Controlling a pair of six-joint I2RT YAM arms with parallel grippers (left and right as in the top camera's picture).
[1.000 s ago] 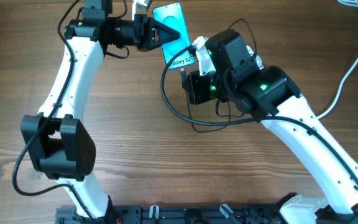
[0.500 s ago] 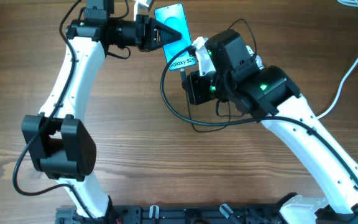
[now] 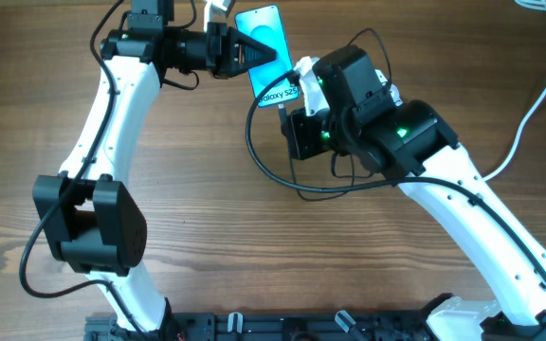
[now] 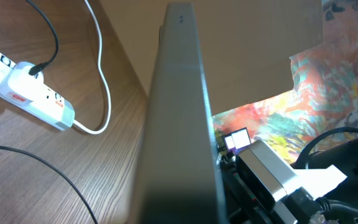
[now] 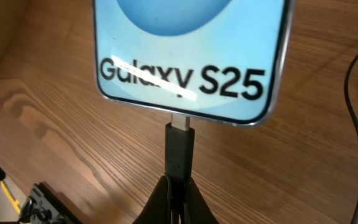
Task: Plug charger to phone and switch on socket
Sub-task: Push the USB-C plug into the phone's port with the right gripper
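My left gripper [image 3: 247,53] is shut on the phone [image 3: 267,47] and holds it above the table, its cyan screen facing up. In the left wrist view the phone [image 4: 180,118] shows edge-on. My right gripper [image 3: 293,102] is shut on the charger's dark connector [image 5: 180,149]. The connector's metal tip sits at the port in the phone's "Galaxy S25" edge [image 5: 191,56]. The thin black charger cable [image 3: 257,156] loops below the phone. The white socket [image 4: 27,93] lies on the table, seen best in the left wrist view, with a white plug [image 4: 22,70] in it.
A thick white cord [image 4: 101,74] curves away from the socket's end. The same cord [image 3: 538,85] runs along the table's right side. The right arm's body [image 3: 396,133] crowds the space just right of the phone. A colourful patterned cloth [image 4: 303,93] lies beyond the table.
The phone and my left gripper have shifted very slightly. The right gripper and connector have stayed at the phone's edge.
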